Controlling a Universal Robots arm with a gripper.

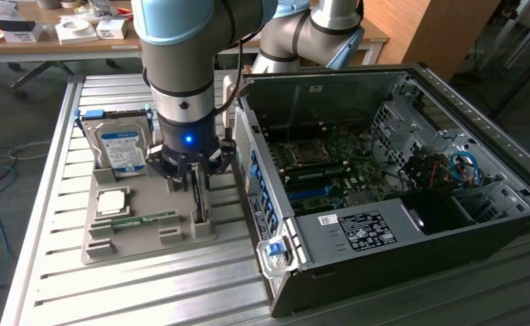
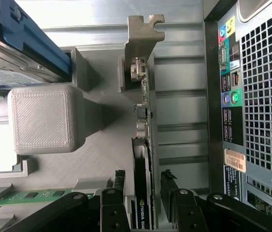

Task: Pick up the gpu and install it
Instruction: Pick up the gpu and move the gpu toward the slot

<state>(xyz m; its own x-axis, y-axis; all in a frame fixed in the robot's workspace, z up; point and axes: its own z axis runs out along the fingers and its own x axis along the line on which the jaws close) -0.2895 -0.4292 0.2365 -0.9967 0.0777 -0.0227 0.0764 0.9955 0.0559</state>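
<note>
1 gpu, 1 drive, 1 case sitting on counter | arm pointing down, gripper hanging open astride gpu (standing edge-on)

universal robots arm: fat silver-grey cylindrical segments, pale blue joint band wrapped round upper part. thin black cable running alongside. wrist section round, black, with small blue light glowing on it. gripper black, built of angular linkage bars. wrist view: matte black fingers, ridged inner faces, round pivot pins at link joints.
</note>
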